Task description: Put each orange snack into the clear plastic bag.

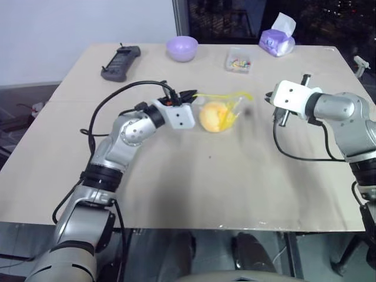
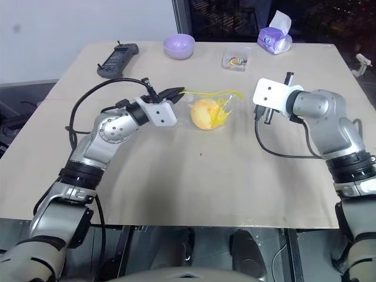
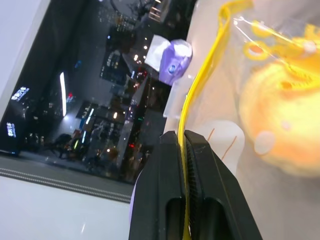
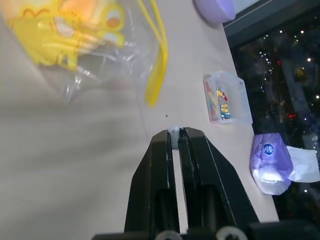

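Left gripper [image 3: 184, 137] jaws pinching the bag's [image 1: 226, 106] yellow strip [image 3: 200, 85], holding the bag up over mid tabletop [image 1: 194, 176]. Snack [image 1: 214, 116] inside the bag. Right gripper [image 4: 175, 134] jaws pressed together, holding nothing, just beside the bag's far end. Clear box [image 1: 238, 60] and bowl [image 1: 181, 47] well behind.

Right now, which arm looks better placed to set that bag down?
The left, likely: its tool is shut on the bag's yellow strip, with the snack inside. The right tool is shut on nothing, apart from it.
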`<action>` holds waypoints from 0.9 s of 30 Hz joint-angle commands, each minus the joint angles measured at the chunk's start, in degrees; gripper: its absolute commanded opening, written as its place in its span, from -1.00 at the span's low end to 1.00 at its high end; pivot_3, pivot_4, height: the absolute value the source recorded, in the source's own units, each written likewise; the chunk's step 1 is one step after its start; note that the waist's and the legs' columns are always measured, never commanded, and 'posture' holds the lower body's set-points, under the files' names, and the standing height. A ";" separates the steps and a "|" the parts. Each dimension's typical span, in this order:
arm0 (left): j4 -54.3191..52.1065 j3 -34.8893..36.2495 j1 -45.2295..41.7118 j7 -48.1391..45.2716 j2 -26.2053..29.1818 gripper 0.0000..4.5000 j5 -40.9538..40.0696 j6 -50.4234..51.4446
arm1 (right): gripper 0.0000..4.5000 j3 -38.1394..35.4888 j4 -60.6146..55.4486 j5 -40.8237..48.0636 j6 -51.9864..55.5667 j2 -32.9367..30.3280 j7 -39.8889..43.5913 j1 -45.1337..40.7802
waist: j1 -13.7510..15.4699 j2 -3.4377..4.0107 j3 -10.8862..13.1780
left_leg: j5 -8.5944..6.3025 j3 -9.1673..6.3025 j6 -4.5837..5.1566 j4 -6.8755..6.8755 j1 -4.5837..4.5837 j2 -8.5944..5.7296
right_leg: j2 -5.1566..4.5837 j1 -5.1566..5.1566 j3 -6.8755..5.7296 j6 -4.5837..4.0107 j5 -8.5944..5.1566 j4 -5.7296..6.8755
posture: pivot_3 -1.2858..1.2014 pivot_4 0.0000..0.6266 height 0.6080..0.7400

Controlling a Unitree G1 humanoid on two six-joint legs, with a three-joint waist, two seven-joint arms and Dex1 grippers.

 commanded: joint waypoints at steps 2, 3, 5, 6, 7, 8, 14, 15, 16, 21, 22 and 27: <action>0.46 0.49 -1.96 0.56 0.22 -1.00 -0.69 -2.12 | -0.55 -2.09 3.99 -0.50 -0.08 -0.14 -1.84 -0.78 | -0.02 0.00 0.00 | 0.00 0.01 0.00 0.00 0.00 0.00 | 0.00 0.00 0.01 0.00 0.00 0.00 | 0.03 -0.52 1.00; 0.63 0.51 -1.99 0.61 0.22 -1.00 -0.67 -2.30 | -0.33 -1.75 5.91 -2.54 -0.48 -0.37 -4.14 -1.29 | -0.01 0.00 0.00 | 0.00 0.01 -0.01 0.00 0.00 -0.01 | -0.01 0.00 0.01 0.00 0.00 -0.01 | 0.03 -0.52 1.00; 0.49 0.54 -1.70 0.68 0.16 -1.00 -0.65 -2.51 | -0.01 -1.05 7.41 -4.22 -0.82 -0.60 -4.97 -1.69 | 0.04 0.00 0.00 | 0.01 0.02 -0.01 0.00 0.00 -0.02 | -0.02 -0.01 0.02 0.00 0.00 -0.01 | 0.03 -0.52 1.00; 0.42 0.54 -1.57 0.70 0.13 -1.00 -0.64 -2.59 | 0.07 -0.83 7.54 -4.28 -1.13 -0.58 -4.47 -1.72 | 0.02 0.00 0.00 | 0.01 0.02 -0.01 0.00 0.00 -0.02 | -0.03 -0.01 0.01 0.00 0.00 -0.01 | 0.03 -0.52 1.00; 0.37 0.52 -1.45 0.70 0.10 -1.00 -0.63 -2.65 | 0.07 -0.86 7.29 -3.88 -1.38 -0.28 -3.90 -1.67 | 0.00 0.00 0.00 | 0.01 0.02 -0.01 0.00 0.00 -0.02 | -0.02 -0.01 0.01 0.00 0.00 -0.01 | 0.03 -0.52 1.00; 0.37 0.49 -1.35 0.68 0.06 -1.00 -0.65 -2.72 | 0.07 -1.17 6.87 -2.97 -1.31 0.74 -3.62 -1.83 | -0.09 0.00 0.00 | 0.01 0.02 -0.01 0.00 0.00 -0.02 | -0.02 -0.01 0.01 0.00 0.00 -0.01 | 0.03 -0.52 1.00; -0.17 0.48 -0.93 0.49 -0.03 -1.00 -0.76 -3.04 | 0.07 -2.20 4.95 1.84 0.94 5.77 -0.76 -1.63 | -0.61 0.00 0.00 | 0.01 0.02 -0.01 -0.01 0.02 0.00 | 0.00 -0.01 0.04 0.00 0.00 0.03 | 0.03 -0.52 1.00; -0.24 0.50 -0.89 0.49 -0.03 -1.00 -0.75 -3.06 | 0.07 -2.40 5.33 2.26 1.15 6.34 -0.81 -1.77 | -0.55 0.00 0.00 | 0.01 0.02 -0.01 0.00 0.01 -0.01 | 0.00 -0.01 0.04 0.00 0.00 0.02 | 0.03 -0.52 1.00; -0.35 0.51 -0.82 0.49 -0.01 -1.00 -0.72 -3.07 | 0.07 -2.47 5.87 2.44 1.14 6.77 -0.95 -1.96 | -0.45 0.00 0.00 | 0.01 0.03 -0.01 0.00 0.01 -0.03 | -0.02 0.00 0.04 0.00 0.00 0.02 | 0.03 -0.52 1.00; -0.95 0.53 -0.47 0.40 0.18 -1.00 -0.71 -3.26 | 0.07 -2.91 8.84 3.65 0.66 8.85 -1.53 -3.06 | -0.04 0.00 0.00 | 0.01 0.01 -0.01 0.01 0.01 -0.03 | -0.03 -0.01 0.02 0.00 0.00 0.02 | 0.03 -0.52 1.00; -1.07 0.49 -0.39 0.33 0.24 -1.00 -0.71 -3.37 | 0.07 -3.05 9.82 4.05 0.40 9.43 -1.71 -3.49 | -0.07 0.00 0.00 | 0.01 0.00 -0.01 0.01 0.01 -0.03 | -0.03 0.00 0.02 0.00 0.00 0.02 | 0.03 -0.52 1.00; -1.20 0.43 -0.31 0.16 0.40 -1.00 -0.63 -3.59 | 0.07 -3.37 14.54 5.14 -2.42 10.91 -1.87 -5.59 | -0.15 0.00 0.00 | 0.02 0.01 -0.04 0.01 0.02 -0.03 | -0.02 -0.01 0.02 0.00 0.00 0.03 | 0.03 -0.52 1.00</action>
